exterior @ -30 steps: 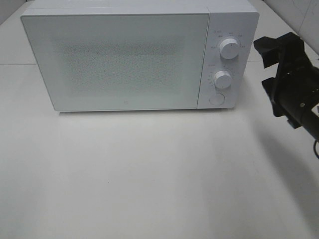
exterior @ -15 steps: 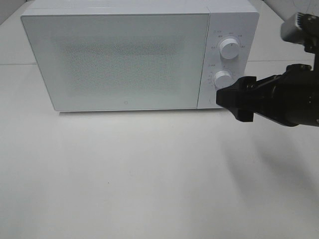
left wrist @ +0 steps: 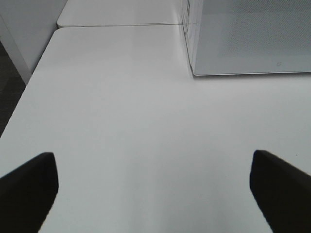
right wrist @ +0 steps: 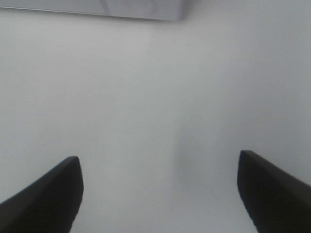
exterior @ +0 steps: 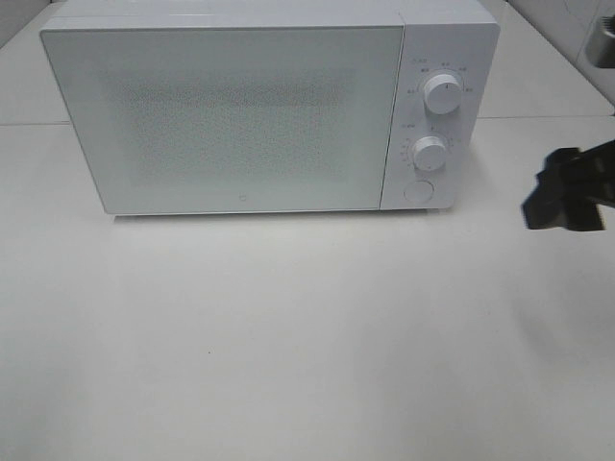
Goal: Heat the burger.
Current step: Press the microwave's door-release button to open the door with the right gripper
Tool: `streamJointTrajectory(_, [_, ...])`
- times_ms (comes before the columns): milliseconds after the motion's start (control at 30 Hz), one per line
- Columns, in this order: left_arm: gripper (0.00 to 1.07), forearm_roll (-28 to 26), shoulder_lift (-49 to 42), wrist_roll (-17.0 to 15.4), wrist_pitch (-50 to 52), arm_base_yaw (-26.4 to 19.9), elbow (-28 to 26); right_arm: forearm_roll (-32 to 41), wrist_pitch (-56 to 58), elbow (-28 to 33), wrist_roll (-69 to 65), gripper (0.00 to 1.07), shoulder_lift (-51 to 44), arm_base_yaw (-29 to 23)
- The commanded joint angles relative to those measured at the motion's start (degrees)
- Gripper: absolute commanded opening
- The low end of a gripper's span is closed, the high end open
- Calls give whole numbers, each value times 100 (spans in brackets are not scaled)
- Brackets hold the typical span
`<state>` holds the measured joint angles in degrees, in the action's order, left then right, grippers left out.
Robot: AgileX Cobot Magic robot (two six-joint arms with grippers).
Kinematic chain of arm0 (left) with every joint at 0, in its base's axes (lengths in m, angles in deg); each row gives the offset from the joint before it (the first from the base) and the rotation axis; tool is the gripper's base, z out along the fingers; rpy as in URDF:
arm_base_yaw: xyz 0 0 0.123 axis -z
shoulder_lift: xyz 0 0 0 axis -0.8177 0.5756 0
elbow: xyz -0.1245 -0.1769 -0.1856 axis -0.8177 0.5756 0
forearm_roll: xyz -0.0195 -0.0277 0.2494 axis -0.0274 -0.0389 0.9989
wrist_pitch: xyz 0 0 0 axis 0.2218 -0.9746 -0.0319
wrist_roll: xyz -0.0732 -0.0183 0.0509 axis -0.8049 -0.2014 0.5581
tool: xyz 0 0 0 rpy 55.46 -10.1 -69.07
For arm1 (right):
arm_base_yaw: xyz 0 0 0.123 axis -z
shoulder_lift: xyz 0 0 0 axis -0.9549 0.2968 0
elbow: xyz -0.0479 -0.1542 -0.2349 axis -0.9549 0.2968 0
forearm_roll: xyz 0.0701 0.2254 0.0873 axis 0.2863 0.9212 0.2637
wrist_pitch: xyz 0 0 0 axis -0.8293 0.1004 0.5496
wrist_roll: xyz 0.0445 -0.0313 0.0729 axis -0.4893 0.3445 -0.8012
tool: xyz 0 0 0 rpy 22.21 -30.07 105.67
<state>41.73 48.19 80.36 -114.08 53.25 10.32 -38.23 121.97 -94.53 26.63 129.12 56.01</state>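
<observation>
Two grippers are seen released and empty: the left gripper (left wrist: 154,162) is held low over the white table (exterior: 288,336), and the right gripper (exterior: 567,189) is positioned just off the control side, likely for dial access. Farther back, the microwave (exterior: 240,15) is shut, with its lower knob (exterior: 430,153) and round button (exterior: 418,191) now clear of the grippers. No burger is visible; it is presumed to be behind the frosted door (exterior: 231,125), which cannot be confirmed.

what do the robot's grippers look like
Both the left gripper and the right gripper have plain matte black fingers with blunt, wedge-shaped tips. No markings or cables show. From the high camera the right one is only a blurred black blocky shape.
</observation>
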Motion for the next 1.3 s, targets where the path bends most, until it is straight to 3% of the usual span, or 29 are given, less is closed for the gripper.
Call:
streamJointTrajectory(33, [104, -11, -97, -11, 6, -11, 0, -321, 791, -172, 11, 78, -52, 882])
streamJointTrajectory(333, [104, -11, -97, -11, 6, -11, 0, -332, 1667, -126, 309, 76, -739, 1856])
streamJointTrajectory(567, [104, -11, -97, -11, 6, -11, 0, -149, 2034, 481, 350, 76, -2063, 1856])
streamJointTrajectory(700, [104, -11, -97, -11, 6, -11, 0, 189, 2194, 968, 533, 76, -3644, 1856])
streamJointTrajectory(1033, [104, -11, -97, -11, 6, -11, 0, 521, 2343, 1278, 968, 76, -5804, 1856])
streamJointTrajectory(1300, [104, -11, -97, -11, 6, -11, 0, 521, 2343, 1283, 968, 76, -6732, 1856])
